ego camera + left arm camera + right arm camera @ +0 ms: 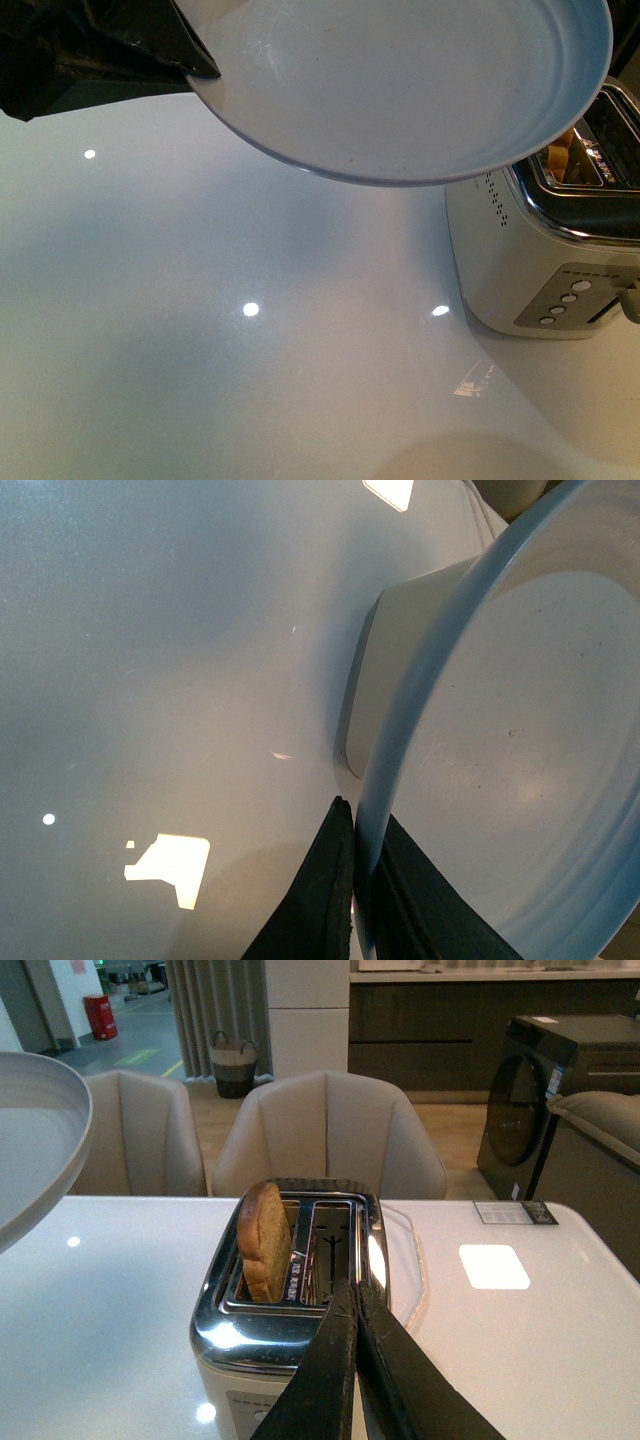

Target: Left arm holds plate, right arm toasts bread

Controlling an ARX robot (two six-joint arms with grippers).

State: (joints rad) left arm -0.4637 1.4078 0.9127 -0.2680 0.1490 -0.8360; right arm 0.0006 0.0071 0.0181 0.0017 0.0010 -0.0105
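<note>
- Left wrist view shows the left hand (pixel 364 828) clamped on the rim of the plate (pixel 520 740), one dark finger on either face of the rim.
- The plate is held clear of the worktop (pixel 150 680) and is tilted; its face is bare apart from a few tiny specks.
- From the front, that hand (pixel 195 62) comes in at 10 o'clock, and the plate (pixel 400 80) fills the frame from 12 to 2 o'clock, its rim overlapping the top of the toaster (pixel 520 260).
- The toaster stands on the worktop (pixel 200 350) at 3 to 4 o'clock, with a column of round buttons on its end panel.
- The right hand (pixel 348 1295) has its fingers pressed together with nothing between them, their tips over the toaster's (pixel 290 1310) chrome top, at the near end of the empty slot.
- The bread (pixel 265 1245) stands upright in the other slot, its upper part showing above the chrome. From the front, only a sliver of it (pixel 562 160) shows under the plate's rim.
- Beyond the worktop (pixel 100 1290) are two pale chairs (pixel 330 1130) and a dark appliance (pixel 540 1090).
</note>
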